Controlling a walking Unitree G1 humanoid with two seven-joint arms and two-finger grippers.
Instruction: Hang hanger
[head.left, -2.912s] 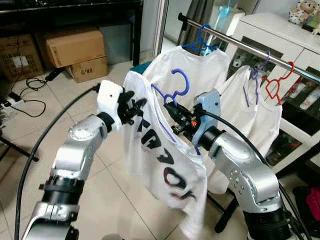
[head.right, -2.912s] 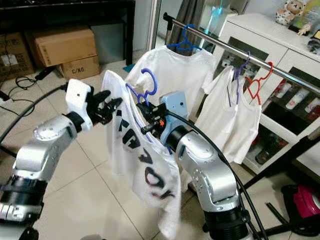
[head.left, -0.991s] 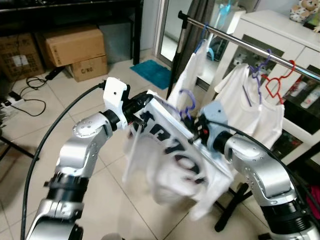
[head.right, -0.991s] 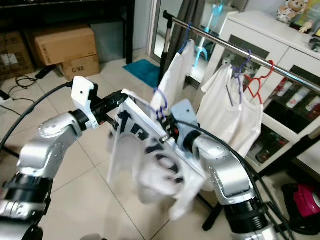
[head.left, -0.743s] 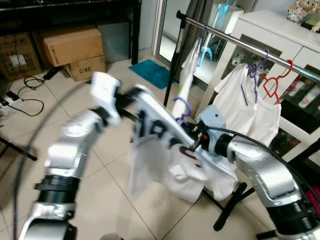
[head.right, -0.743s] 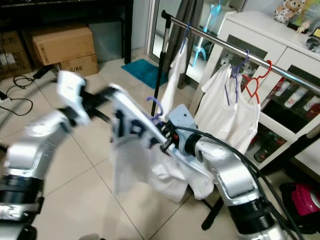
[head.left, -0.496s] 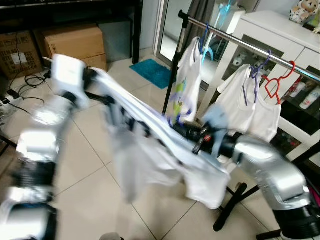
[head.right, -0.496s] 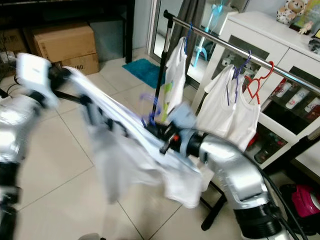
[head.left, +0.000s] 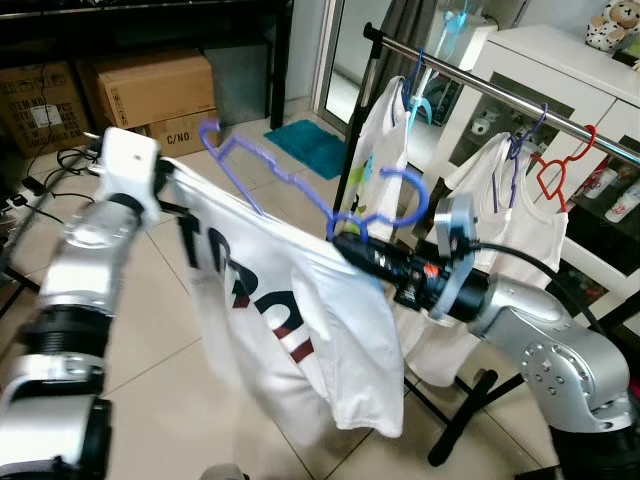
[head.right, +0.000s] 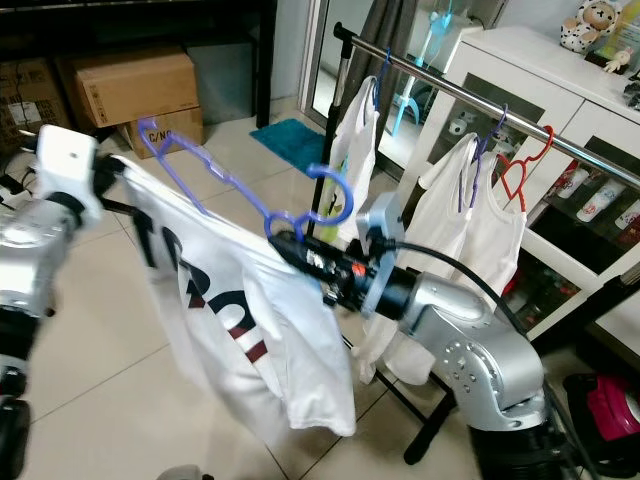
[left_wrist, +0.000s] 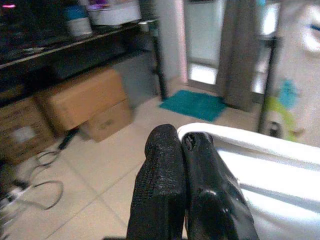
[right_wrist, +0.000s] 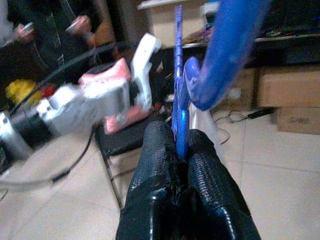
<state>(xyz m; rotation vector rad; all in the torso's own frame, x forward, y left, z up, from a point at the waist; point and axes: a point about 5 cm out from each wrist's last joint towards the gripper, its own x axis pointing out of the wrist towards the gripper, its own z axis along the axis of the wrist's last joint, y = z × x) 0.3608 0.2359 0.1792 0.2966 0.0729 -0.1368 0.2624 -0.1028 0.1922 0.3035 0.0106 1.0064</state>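
While our right tool (head.right: 285, 243) stays clamped on the purple hanger (head.right: 240, 200) and the left tool (left_wrist: 183, 145) pinches its white shirt (head.right: 250, 330), the rail (head.right: 470, 95) at two o'clock awaits the hook.

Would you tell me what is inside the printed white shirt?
A purple hanger: one arm and its hook stick out of the shirt. The right gripper pinches its neck. Its other arm is covered by cloth.

The left end effector (left_wrist: 184, 147) has its two black fingers (left_wrist: 160, 175) pressed together on the white shirt's edge (left_wrist: 235, 145), with cardboard boxes (left_wrist: 82, 100) at ten o'clock and a teal mat (left_wrist: 194, 104) at twelve o'clock beyond, on the tiled floor (left_wrist: 100, 170).
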